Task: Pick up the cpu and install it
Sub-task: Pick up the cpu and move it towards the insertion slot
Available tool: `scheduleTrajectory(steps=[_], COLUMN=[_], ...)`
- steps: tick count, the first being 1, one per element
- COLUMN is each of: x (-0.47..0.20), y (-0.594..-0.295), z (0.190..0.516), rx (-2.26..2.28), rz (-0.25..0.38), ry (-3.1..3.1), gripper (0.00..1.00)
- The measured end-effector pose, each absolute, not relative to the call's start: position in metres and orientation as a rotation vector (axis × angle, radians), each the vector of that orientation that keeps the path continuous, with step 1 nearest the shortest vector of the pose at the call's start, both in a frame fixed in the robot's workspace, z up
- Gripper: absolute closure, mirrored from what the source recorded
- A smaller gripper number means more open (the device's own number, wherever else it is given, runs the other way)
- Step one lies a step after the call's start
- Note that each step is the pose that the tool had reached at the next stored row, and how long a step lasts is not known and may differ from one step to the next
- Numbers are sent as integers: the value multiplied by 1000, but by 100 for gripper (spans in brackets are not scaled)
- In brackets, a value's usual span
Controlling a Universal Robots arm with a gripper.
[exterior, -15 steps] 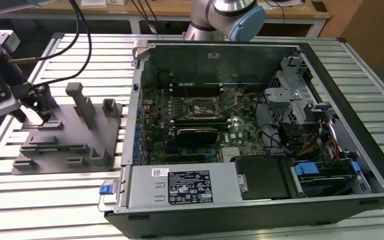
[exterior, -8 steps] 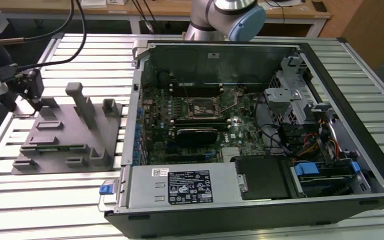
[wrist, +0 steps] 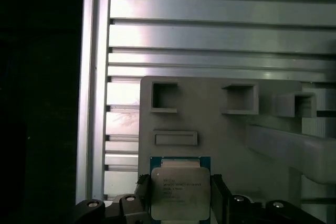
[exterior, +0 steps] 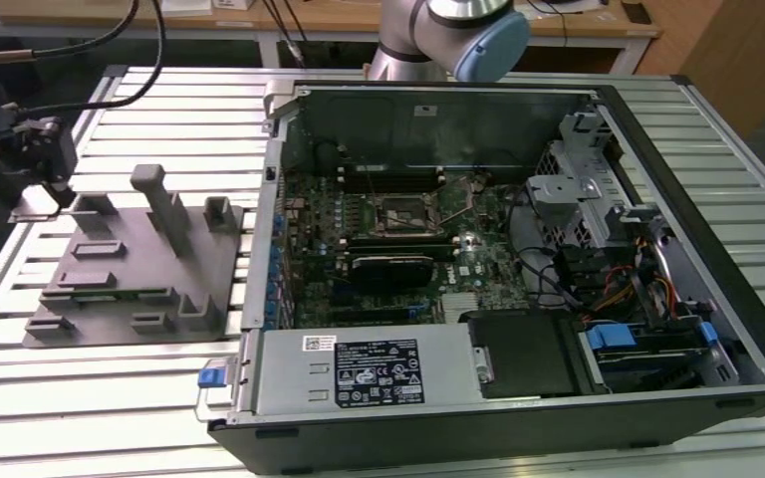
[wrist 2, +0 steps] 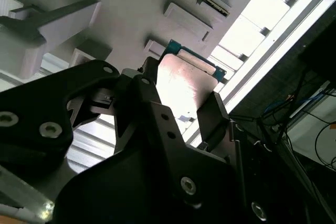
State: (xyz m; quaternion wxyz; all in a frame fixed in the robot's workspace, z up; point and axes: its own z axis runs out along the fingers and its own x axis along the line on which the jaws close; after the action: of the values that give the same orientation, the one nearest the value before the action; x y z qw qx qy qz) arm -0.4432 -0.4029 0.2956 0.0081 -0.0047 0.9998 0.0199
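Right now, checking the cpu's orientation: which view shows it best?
The first wrist view: the cpu faces the camera squarely, its top plain between the jaws. The second wrist view shows the cpu slantwise, partly behind the jaws. The exterior view is too far off.

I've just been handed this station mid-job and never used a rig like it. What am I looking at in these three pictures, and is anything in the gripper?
The machine is one robot arm ending in a two-finger gripper. The exterior view looks down from off the arm onto a slatted metal table: an open computer case with its motherboard socket exposed, and a gray plastic fixture on that view's left, where the gripper hangs. Both wrist views ride on the arm and look along the fingers. They show the cpu between the fingers, which press on two opposite edges, over the fixture. Whether it is clear of the fixture I cannot tell.
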Motion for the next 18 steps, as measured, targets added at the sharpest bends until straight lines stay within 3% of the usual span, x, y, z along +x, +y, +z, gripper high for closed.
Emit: scheduleTrajectory(steps=[18], x=[-443], y=[-403], z=[346], rx=[-15], rz=[62], ry=[3123], gripper=[46])
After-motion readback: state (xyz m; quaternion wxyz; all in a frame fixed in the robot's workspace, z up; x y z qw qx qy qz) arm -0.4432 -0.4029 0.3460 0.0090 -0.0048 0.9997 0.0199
